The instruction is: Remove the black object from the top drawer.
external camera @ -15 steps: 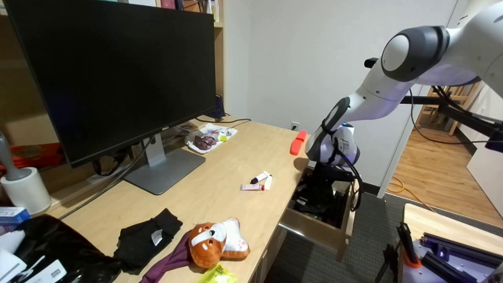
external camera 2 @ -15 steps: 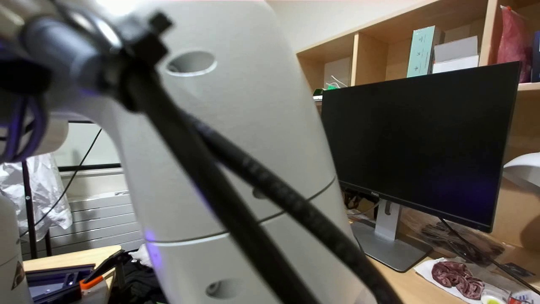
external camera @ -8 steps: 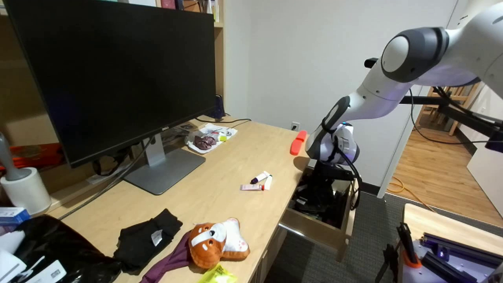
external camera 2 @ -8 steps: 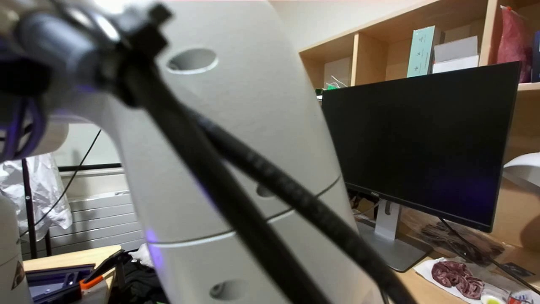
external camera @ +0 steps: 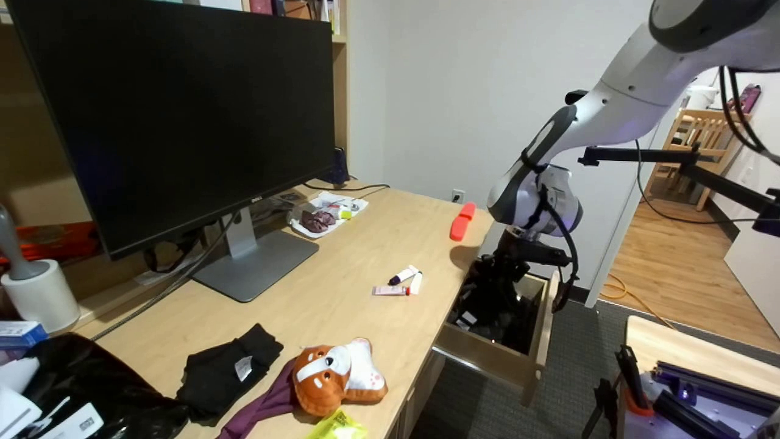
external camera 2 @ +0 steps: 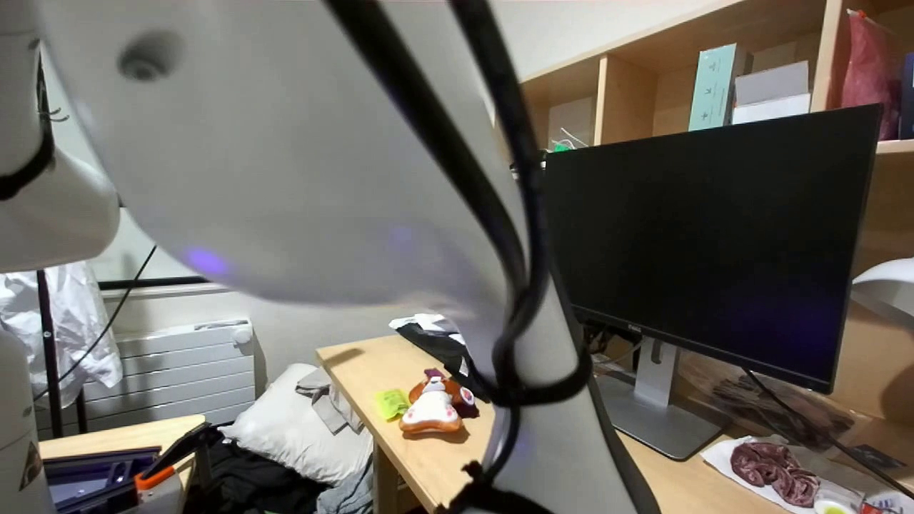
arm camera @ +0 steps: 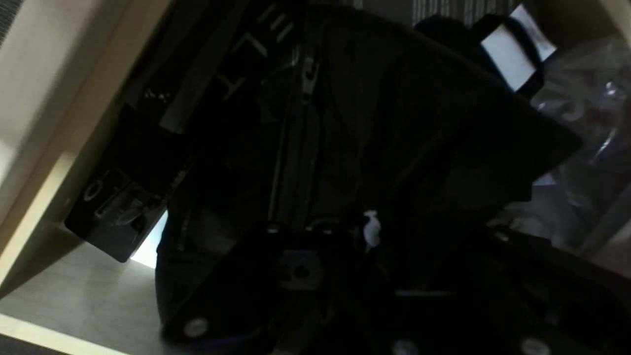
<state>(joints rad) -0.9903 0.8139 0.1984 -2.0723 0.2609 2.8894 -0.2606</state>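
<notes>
The top drawer (external camera: 487, 356) stands pulled out at the desk's end. Its pale wood wall also shows in the wrist view (arm camera: 84, 98). The black object (arm camera: 394, 133), soft, dark and creased with a zip, fills the middle of the wrist view. In an exterior view a black mass (external camera: 490, 305) shows in the drawer under my gripper (external camera: 503, 271). In the wrist view my gripper (arm camera: 411, 239) is over the black object, its jaws apart with dark material between or behind them. The picture is too dark to tell whether they hold it. The fingertips are hidden in an exterior view.
Clear plastic (arm camera: 591, 123) and a white label (arm camera: 512, 54) lie in the drawer. On the desk are a monitor (external camera: 195, 122), a plush dog (external camera: 335, 375), a black cloth (external camera: 228, 372), small tubes (external camera: 393, 291) and a red item (external camera: 463, 221). A side table (external camera: 707, 347) stands nearby.
The arm has risen from the drawer and shifted slightly toward the side away from the desk. The black material and pale labels in the drawer have shifted; the drawer has not moved.
</notes>
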